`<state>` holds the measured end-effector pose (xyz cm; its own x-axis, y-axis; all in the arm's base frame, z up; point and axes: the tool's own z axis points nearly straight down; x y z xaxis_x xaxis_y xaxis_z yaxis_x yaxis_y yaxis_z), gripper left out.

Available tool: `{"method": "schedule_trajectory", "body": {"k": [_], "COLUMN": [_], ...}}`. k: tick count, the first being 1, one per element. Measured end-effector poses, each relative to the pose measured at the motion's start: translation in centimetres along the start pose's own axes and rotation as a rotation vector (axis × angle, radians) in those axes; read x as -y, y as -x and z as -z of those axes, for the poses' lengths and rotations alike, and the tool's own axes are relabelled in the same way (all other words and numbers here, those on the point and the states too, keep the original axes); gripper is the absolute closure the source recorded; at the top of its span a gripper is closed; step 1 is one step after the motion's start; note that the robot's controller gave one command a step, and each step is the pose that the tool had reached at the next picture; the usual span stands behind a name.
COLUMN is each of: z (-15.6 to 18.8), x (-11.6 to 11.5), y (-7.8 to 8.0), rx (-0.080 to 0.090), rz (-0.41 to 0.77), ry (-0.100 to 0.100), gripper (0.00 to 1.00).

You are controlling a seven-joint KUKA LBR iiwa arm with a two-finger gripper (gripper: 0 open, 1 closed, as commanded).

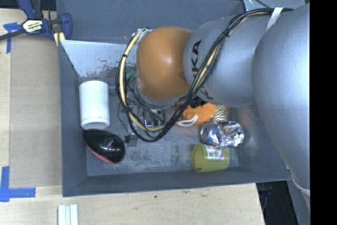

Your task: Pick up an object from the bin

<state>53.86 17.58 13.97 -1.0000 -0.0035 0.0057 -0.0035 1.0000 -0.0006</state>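
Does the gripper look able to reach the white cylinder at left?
Probably yes: the white cylinder lies uncovered just left of the gripper; only a black-and-red mouse sits near its lower end.

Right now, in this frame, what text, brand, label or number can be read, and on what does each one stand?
"K", then more black brand letters crossed by cables and not fully readable: on the grey arm housing.
Label on the yellow-green bottle: print too small to read.
White cylinder, black-and-red mouse-shaped thing, crumpled foil: no text to be seen.
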Motion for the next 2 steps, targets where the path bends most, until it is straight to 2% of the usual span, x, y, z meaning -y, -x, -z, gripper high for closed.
{"method": "schedule_trajectory", "body": {"k": [1,2], "z": [-7.3,-6.9], "x": [-0.4,2.0], "y": [-1.3,-0.1], "rx": [-0.006,-0.001], "rz": [-0.107,0.048], "ry": [-0.005,-0.003], "gripper": [0.0,0.0]}}
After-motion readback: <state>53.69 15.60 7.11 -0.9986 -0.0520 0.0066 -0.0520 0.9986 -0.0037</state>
